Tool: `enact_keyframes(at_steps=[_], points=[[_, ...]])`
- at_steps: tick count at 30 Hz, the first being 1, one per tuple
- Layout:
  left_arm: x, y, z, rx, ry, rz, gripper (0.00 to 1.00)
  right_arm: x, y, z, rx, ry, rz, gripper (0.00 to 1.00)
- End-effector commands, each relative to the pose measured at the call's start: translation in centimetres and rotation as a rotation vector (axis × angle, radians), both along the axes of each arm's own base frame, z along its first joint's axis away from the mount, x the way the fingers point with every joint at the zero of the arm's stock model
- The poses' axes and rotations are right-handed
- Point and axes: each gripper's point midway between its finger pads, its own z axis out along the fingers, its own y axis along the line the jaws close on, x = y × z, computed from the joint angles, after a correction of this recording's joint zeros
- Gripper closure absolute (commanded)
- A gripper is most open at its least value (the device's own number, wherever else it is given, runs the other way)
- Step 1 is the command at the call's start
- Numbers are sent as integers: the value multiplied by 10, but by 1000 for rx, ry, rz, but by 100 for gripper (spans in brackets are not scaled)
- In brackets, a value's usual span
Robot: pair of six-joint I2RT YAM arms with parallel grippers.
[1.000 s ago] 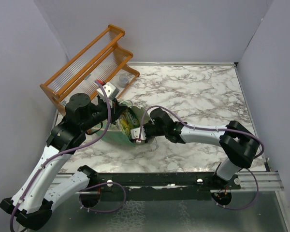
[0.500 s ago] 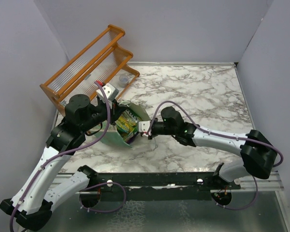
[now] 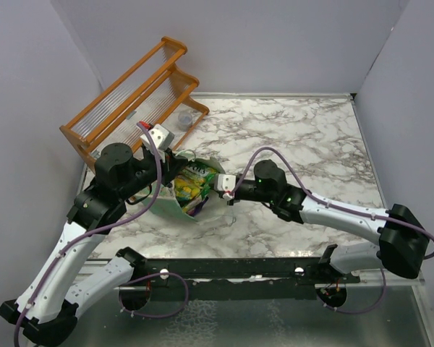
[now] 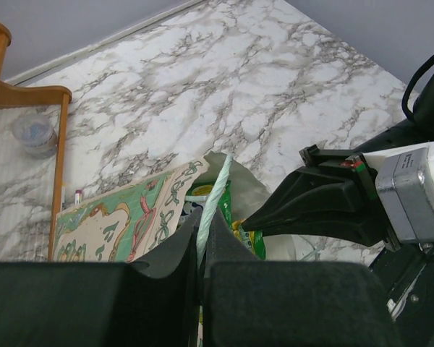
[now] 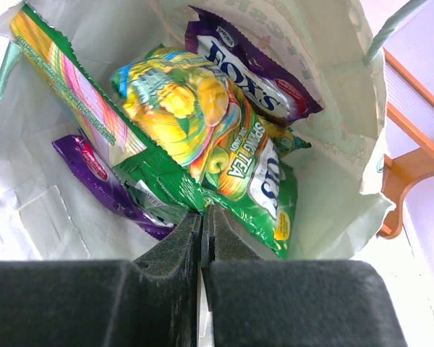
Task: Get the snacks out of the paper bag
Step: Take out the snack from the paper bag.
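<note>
The paper bag [image 3: 175,206] lies tipped on the left half of the marble counter [image 3: 304,137], its mouth facing right. Just behind it, in the far left corner, the orange wooden rack [image 3: 134,94] leans against the wall. To the right of the bag and towards the back the counter is open marble as far as the walls that close in three sides. The bag's near wall lies not far from the counter's front edge.

The left claw [image 4: 202,230] is clenched on the bag's pale-green cord handle, and the cord stands up between its dark fingers [image 4: 170,249]. The bag's outer face, patterned in green and red, spreads to the left of that grip.

The right claw [image 5: 202,217] is at the bag's mouth, pinched shut on the near edge of a green packet [image 5: 257,191]. A thin pale sliver shows between its pads.

All the snacks [image 5: 181,116] in view sit inside the bag against its cream lining. The green packet reads "SPRING TEA". Overlapping it is a yellow-green packet [image 5: 166,101] printed with fruit. A purple packet [image 5: 249,65] behind them reads "FOX'S". A long striped packet [image 5: 65,90] lies along the left wall, and a second purple one [image 5: 94,170] lies beneath it. Its lettering is too small to read.
</note>
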Motion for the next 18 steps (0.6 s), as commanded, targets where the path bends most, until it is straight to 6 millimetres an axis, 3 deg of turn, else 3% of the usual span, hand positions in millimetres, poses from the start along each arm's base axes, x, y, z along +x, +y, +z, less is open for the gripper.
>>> enact_keyframes(at_steps=[1,3,5,10,13,18], points=[[1,2,18,-49,-48,23,100,4,6,-7,-8,19,-12,99],[1,2,19,-53,-49,26,100,-1,6,-25,-59,49,17,98],[1,2,19,-52,-49,25,100,-6,6,-36,-84,74,42,91],[3,2,18,-41,-54,26,100,-11,0,-36,-99,62,57,92],[5,3,17,-34,-53,37,100,-13,-1,-22,-90,61,63,99],[11,9,16,-27,-56,79,100,-22,-2,28,4,82,68,99]])
